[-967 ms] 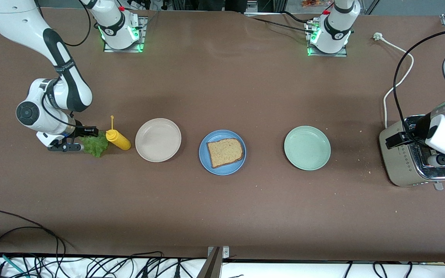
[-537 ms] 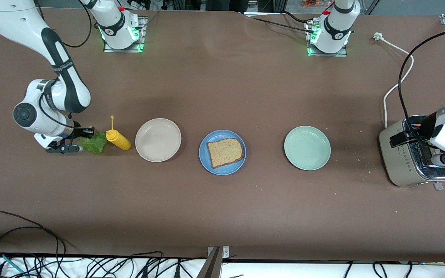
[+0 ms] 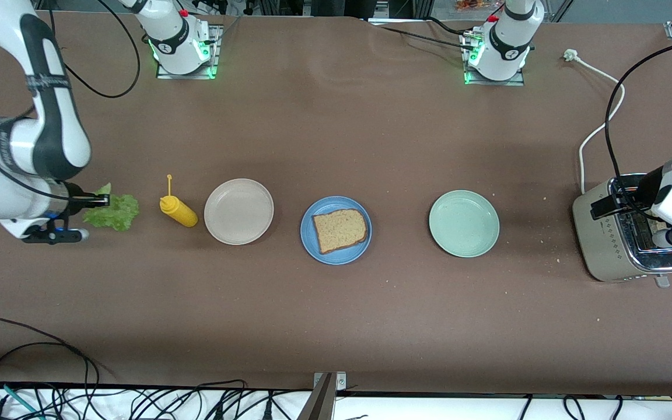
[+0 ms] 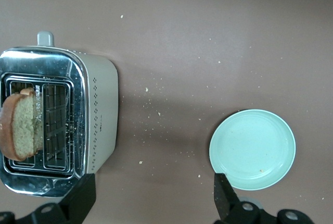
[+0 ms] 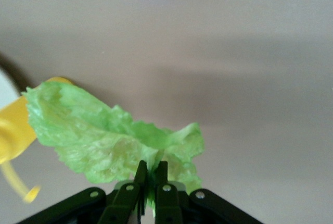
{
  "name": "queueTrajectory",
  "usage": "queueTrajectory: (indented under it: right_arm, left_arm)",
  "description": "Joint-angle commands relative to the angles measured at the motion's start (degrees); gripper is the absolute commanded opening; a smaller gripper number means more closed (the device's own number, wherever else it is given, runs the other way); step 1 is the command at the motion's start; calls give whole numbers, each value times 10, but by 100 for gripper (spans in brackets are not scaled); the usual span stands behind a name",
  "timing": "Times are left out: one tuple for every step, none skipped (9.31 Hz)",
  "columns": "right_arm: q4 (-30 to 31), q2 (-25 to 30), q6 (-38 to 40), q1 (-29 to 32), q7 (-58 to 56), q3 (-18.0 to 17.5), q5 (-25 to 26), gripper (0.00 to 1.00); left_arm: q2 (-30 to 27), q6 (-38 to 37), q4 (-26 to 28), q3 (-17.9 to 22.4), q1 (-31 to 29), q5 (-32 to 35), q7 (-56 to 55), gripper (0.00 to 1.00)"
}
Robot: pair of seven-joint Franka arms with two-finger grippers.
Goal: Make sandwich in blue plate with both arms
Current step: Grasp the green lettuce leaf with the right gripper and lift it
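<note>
Brown surface (image 3: 336,134): right gripper (image 5: 150,181) pinches lettuce leaf (image 3: 112,212) by one thin edge, risk of tearing or slipping before blue plate (image 3: 308,240) with its bread slice (image 3: 339,230); left gripper (image 4: 151,203) spread over toaster (image 3: 625,245)

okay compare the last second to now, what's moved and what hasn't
The right gripper has shut on the lettuce leaf and carried it up, away from the mustard bottle toward the right arm's end of the table. The left gripper stays open over the toaster. Bread slice and blue plate are unchanged.
</note>
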State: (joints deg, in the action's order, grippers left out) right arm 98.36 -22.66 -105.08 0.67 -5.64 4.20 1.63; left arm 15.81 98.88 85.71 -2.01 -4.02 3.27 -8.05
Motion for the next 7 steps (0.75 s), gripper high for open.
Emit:
queueTrajectory:
  right_arm:
    - [-142,0,170,-21,2,-6,-7,1]
    - [-169,0,195,-39,26,-16,-7,1]
    - [-179,0,201,-44,54,-35,-24,1]
    - [-179,0,201,-46,113,-64,-47,1]
    - [-181,0,197,-47,170,-95,-50,1]
    - [-186,-2,192,-49,227,-125,-50,1]
    - [-186,-8,177,-52,284,-148,-51,1]
  left_arm:
    - [-16,-11,2,-7,-7,-26,44,100]
    - [-16,-11,2,-10,-4,-27,47,100]
    - [-16,-11,2,-10,-3,-27,49,100]
    - [-16,-11,1,-11,-2,-27,49,100]
    - [-15,-11,0,-12,-1,-27,49,100]
    - [-14,-9,-4,-13,0,-27,48,100]
    - [-13,-9,-4,-13,2,-27,48,100]
